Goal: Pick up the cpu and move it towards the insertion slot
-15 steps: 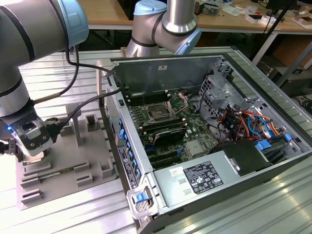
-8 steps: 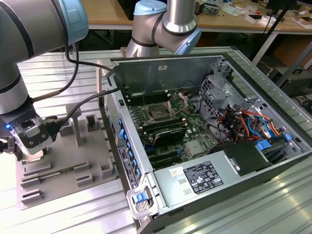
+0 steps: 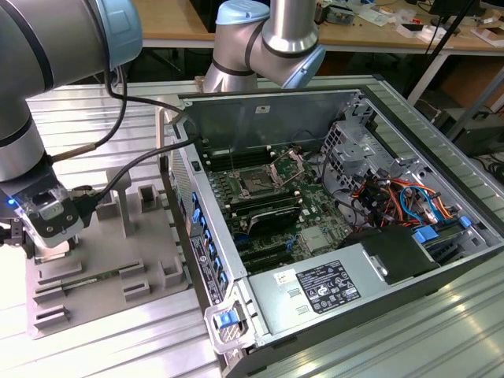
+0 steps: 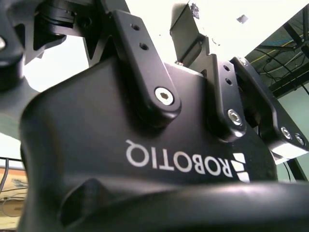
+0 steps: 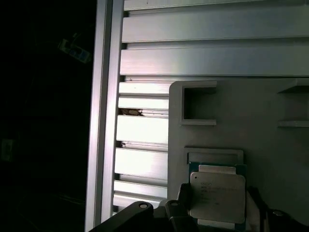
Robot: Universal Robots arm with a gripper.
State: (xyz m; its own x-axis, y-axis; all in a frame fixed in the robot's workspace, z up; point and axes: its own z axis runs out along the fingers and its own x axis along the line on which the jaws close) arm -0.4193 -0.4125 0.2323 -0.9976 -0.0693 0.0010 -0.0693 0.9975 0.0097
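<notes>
A: Hovering or gripping? Where's the gripper (image 3: 51, 242)?
B: Low over the grey fixture (image 3: 102, 276). The cpu (image 5: 217, 198) is right beneath it, in a raised frame (image 5: 215, 152). Clamped or spread: can't tell.
A: And the insertion slot (image 3: 256, 187)?
B: Well apart from it, inside the open case (image 3: 260, 118). The fixture posts (image 3: 118, 198) and case wall (image 3: 197, 236) stand between. Two black cables (image 3: 146, 157) run off the wrist.

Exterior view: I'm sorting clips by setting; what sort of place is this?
Probably a robotics lab or workshop: an open desktop computer case lies on a slatted aluminium table beside a grey plastic fixture, with cluttered wooden workbenches behind.
</notes>
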